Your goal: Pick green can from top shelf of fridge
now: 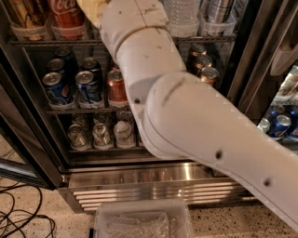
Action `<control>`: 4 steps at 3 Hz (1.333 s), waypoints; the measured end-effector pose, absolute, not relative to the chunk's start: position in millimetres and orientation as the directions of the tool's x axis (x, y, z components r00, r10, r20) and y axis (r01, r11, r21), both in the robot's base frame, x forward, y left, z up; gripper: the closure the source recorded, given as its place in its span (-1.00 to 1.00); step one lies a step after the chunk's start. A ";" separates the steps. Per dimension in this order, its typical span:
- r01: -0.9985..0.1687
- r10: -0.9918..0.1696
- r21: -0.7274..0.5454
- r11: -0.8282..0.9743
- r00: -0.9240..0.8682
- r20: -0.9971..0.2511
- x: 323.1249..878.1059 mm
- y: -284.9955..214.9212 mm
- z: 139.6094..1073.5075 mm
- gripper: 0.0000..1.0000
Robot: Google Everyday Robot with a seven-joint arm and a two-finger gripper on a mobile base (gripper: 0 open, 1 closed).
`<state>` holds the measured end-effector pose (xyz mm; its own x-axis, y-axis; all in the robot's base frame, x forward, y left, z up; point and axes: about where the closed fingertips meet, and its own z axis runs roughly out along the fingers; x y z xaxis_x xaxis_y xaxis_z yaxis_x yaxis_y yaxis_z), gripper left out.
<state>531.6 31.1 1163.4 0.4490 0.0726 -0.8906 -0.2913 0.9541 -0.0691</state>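
1 thick white arm fills the middle of the view. It runs from the lower right corner up across the open fridge and bends so that its wrist end leaves the frame at the top. The gripper lies beyond that wrist end, out of sight above the arm's last visible segment, and it is closed, but I cannot tell whether it is holding anything.

The top shelf shows as a dark wire rack on both sides of the arm. Left of the arm it carries a red Coca-Cola can and, further left, a tan can, each in a clear holder. Between the Coca-Cola can and the arm a pale yellowish sliver shows. The green can cannot be made out for certain, since the arm covers that stretch of the shelf. Right of the arm stand a clear water bottle and a silver can.

Lower down, left of the arm, 2 blue cans stand in front, with a red can just beside the arm. Under these, 3 silver-topped cans sit in a row, the last partly hidden by the arm. Right of the arm's bend, 3 copper-topped cans line up.

Below the arm lie the ribbed steel grille and a clear plastic bin. Black cables lie far to the left of the arm.
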 end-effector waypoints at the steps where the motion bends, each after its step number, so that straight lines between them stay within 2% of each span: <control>1: -0.390 0.129 -0.052 0.920 0.426 -0.896 478.7 33.5 1136.4 1.00; 2: -0.385 0.108 -0.052 0.922 0.381 -0.918 452.4 12.7 1103.0 1.00; 4: -0.284 -0.010 -0.095 0.954 0.287 -0.958 442.2 -40.1 1043.5 1.00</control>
<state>442.2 -40.1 1043.5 0.2872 -0.0098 -0.9578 -0.2842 0.9541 -0.0950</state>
